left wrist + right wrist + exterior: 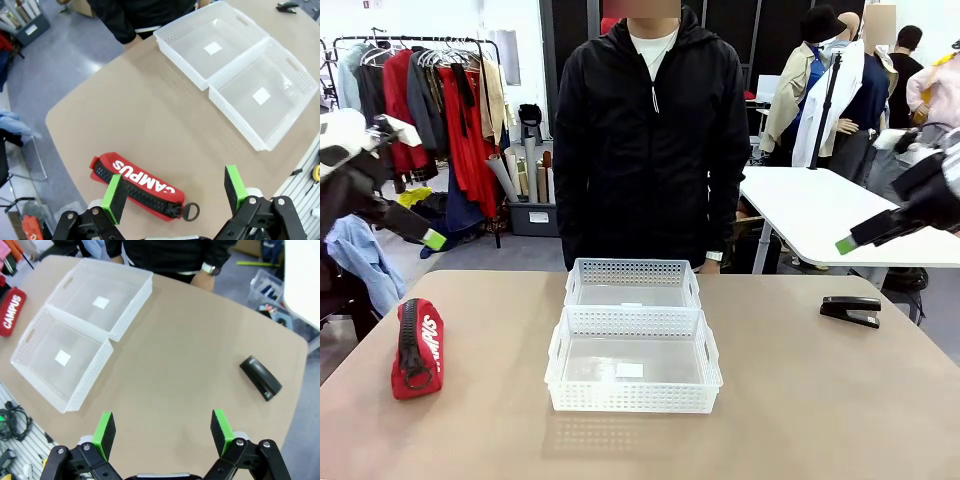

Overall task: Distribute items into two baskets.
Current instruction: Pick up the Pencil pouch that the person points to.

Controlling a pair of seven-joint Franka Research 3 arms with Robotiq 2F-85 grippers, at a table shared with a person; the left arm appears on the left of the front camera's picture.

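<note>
left gripper (174,191), jaws wide apart and empty, hangs above the red pouch (145,182) lettered "campus" in white at the table's left. right gripper (163,427), equally spread, hangs apart from the black stapler (260,377). two white baskets (632,398) sit touching mid-table, their inside stickers unreadable.

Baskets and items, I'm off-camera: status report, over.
Left gripper, right gripper open, holding nothing. Pouch and stapler on table. Near basket, far basket empty. Nothing in the way.

Bright, even light; soft shadows; wrist views curve at edges.
</note>
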